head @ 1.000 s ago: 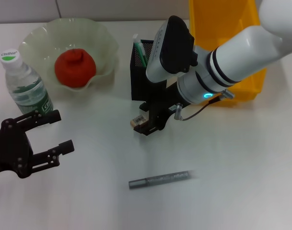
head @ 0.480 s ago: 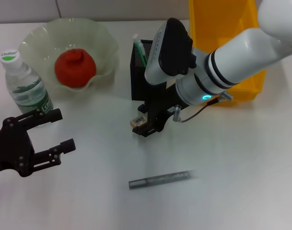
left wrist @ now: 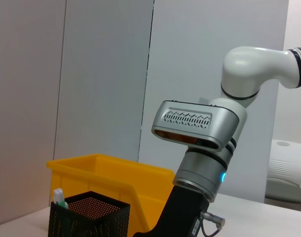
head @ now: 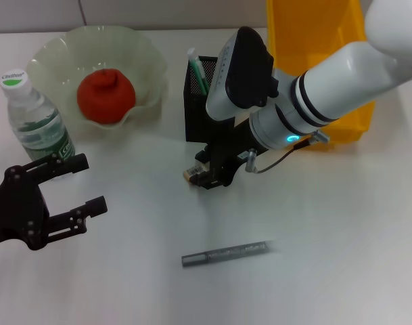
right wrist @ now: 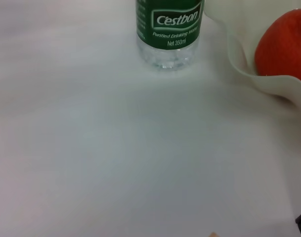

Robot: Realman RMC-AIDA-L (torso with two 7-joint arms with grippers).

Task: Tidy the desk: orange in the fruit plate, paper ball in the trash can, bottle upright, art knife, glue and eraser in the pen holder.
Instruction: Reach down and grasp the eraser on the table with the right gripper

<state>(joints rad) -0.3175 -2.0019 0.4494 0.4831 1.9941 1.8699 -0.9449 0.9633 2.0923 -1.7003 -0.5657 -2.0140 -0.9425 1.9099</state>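
Note:
My right gripper (head: 206, 173) is closing on the small beige eraser (head: 191, 173), low over the table just in front of the black mesh pen holder (head: 194, 126). A green-and-white glue stick (head: 196, 70) stands in the holder. The grey art knife (head: 224, 253) lies flat on the table nearer to me. The orange (head: 105, 95) sits in the pale-green fruit plate (head: 149, 53). The bottle (head: 36, 120) stands upright at the left. My left gripper (head: 82, 184) is open and empty below the bottle. The yellow trash can (head: 314, 34) stands at the back right. The paper ball is out of view.
The right wrist view shows the bottle (right wrist: 169, 29), the plate rim (right wrist: 244, 64) and the orange (right wrist: 283, 44) across bare white table. The left wrist view shows the pen holder (left wrist: 88, 217), the trash can (left wrist: 115, 175) and my right arm (left wrist: 199, 148).
The right gripper has closed only slightly with the eraser in it. The left arm has not moved.

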